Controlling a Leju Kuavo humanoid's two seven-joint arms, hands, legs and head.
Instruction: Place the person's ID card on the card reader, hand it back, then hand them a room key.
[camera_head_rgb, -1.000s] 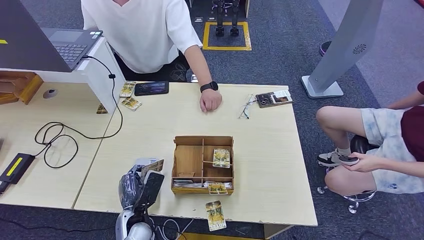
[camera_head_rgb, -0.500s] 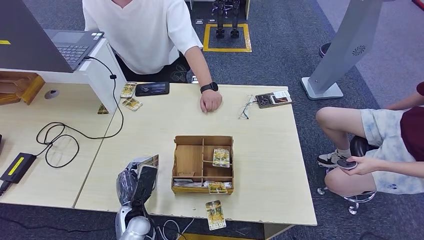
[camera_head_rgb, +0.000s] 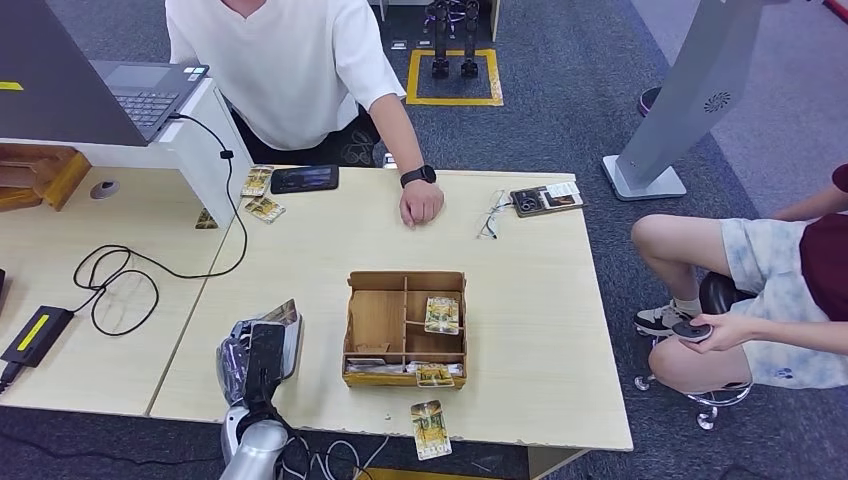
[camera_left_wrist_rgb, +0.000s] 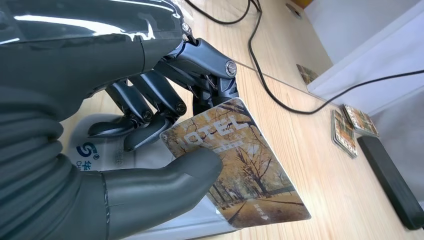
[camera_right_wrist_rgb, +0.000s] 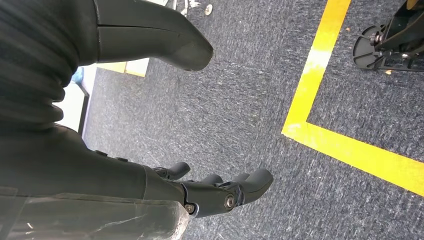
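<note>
Golden-printed hotel card pinched in my left hand (camera_head_rgb: 256, 358).

My thumb presses the room key (camera_left_wrist_rgb: 239, 165) against my fingers, above the white card reader (camera_left_wrist_rgb: 97, 150) near the table's (camera_head_rgb: 300, 240) front edge, left of the wooden box (camera_head_rgb: 405, 328). My right hand (camera_right_wrist_rgb: 220, 192) hangs empty, fingers apart, over grey carpet.

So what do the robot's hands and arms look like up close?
The left hand has a shiny dark grey back, a grey ribbed cover at the wrist, a thick smooth grey thumb and darker jointed fingers with small round metal pins. The right hand looks the same. From the head view, the left arm is silver.
</note>
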